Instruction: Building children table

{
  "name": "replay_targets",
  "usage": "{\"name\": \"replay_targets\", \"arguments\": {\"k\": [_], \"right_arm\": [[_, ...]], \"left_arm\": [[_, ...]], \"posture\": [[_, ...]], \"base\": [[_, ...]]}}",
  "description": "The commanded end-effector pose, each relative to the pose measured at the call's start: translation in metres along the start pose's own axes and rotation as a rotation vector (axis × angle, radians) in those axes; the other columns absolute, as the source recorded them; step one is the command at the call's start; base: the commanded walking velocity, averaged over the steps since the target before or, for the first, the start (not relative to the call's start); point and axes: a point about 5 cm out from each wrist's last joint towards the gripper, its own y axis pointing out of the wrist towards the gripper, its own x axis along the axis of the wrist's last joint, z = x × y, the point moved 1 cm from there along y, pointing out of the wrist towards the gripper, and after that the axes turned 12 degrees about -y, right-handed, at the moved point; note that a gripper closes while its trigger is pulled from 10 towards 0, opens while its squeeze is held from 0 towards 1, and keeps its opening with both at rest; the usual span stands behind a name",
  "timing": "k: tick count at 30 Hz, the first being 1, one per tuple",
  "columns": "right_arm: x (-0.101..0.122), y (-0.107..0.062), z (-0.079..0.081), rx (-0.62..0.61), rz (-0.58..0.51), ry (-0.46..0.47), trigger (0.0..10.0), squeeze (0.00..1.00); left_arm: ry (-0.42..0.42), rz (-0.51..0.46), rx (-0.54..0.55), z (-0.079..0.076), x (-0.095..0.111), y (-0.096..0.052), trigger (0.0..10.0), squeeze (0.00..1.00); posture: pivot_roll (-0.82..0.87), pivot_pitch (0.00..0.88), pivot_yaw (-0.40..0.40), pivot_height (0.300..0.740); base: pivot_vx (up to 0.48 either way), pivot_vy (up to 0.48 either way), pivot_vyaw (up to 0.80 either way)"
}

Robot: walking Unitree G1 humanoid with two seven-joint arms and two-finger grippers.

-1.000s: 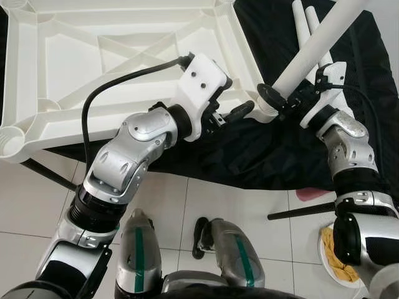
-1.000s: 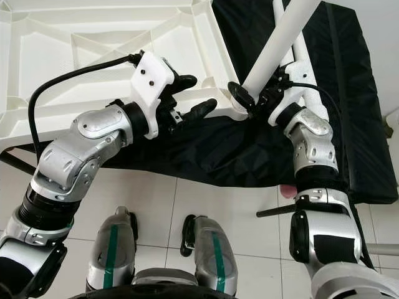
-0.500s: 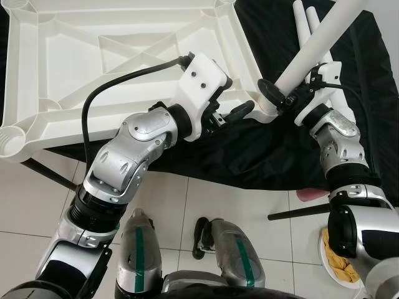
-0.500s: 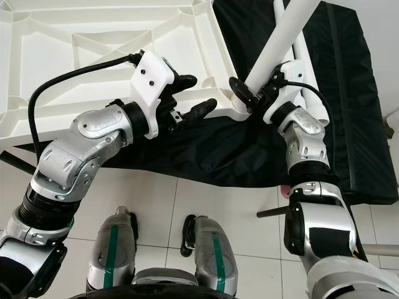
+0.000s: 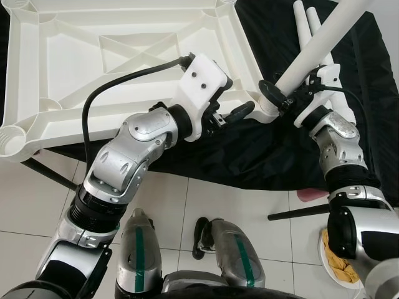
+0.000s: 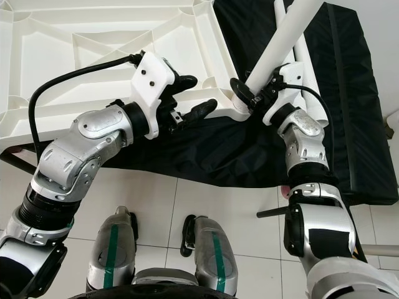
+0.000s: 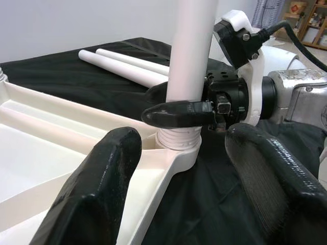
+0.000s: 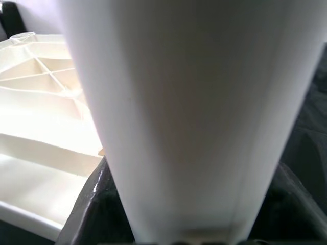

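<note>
The white plastic table top [image 5: 124, 56] lies upside down on a black cloth. A white table leg [image 5: 318, 47] stands tilted in the corner socket [image 5: 269, 111] nearest my right arm. My right gripper [image 5: 280, 99] is shut on that leg just above the socket; in the left wrist view one of its black fingers [image 7: 179, 113] crosses the leg [image 7: 191, 51]. My left gripper [image 6: 194, 94] is open beside that corner, its fingers in the air above the table top's rim [image 7: 153, 184]. The leg [image 8: 179, 117] sits very close in the right wrist view.
Two spare white legs [image 5: 303, 28] lie side by side on the black cloth [image 5: 249, 156] behind the corner. On the tiled floor at right stand a black leg of the cloth-covered table and a white plate with something yellow [image 5: 336, 255]. My own legs stand below.
My right wrist has shifted slightly while holding the leg, and the leg's upper end has swung a little to the right. The left arm has not moved.
</note>
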Motion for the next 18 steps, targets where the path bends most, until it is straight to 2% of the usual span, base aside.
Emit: {"name": "replay_targets", "arguments": {"k": [1,6,10,13,17,18], "right_arm": [[-0.006,-0.003,0.003,-0.022,0.013,0.038,10.0,0.00],[0.000,0.001,0.005,-0.149,-0.019,0.045,10.0,0.00],[0.002,0.003,0.008,-0.184,-0.025,0.051,10.0,0.00],[0.006,0.006,0.015,-0.266,-0.031,0.070,10.0,0.00],[0.009,0.006,0.020,-0.313,-0.033,0.082,10.0,0.00],[0.010,0.006,0.023,-0.361,-0.030,0.095,10.0,0.00]], "left_arm": [[-0.002,0.008,-0.035,-0.006,-0.001,0.001,10.0,0.00],[-0.006,0.007,-0.037,-0.007,-0.002,0.002,10.0,0.00],[-0.008,0.007,-0.036,-0.007,-0.002,0.002,10.0,0.00],[-0.011,0.005,-0.034,-0.008,-0.002,0.002,10.0,0.00],[-0.011,0.004,-0.033,-0.008,-0.002,0.002,10.0,0.00],[-0.013,0.003,-0.033,-0.008,-0.002,0.002,10.0,0.00]], "posture": [[0.12,0.040,-0.103,0.740],[0.12,0.043,-0.106,0.740],[0.12,0.044,-0.110,0.740],[0.12,0.046,-0.112,0.740],[0.11,0.050,-0.115,0.740],[0.11,0.052,-0.117,0.740]], "base": [[0.000,0.000,0.00],[0.000,0.000,0.00],[0.000,0.000,0.00],[0.000,0.000,0.00],[0.000,0.000,0.00],[0.000,0.000,0.00]]}}
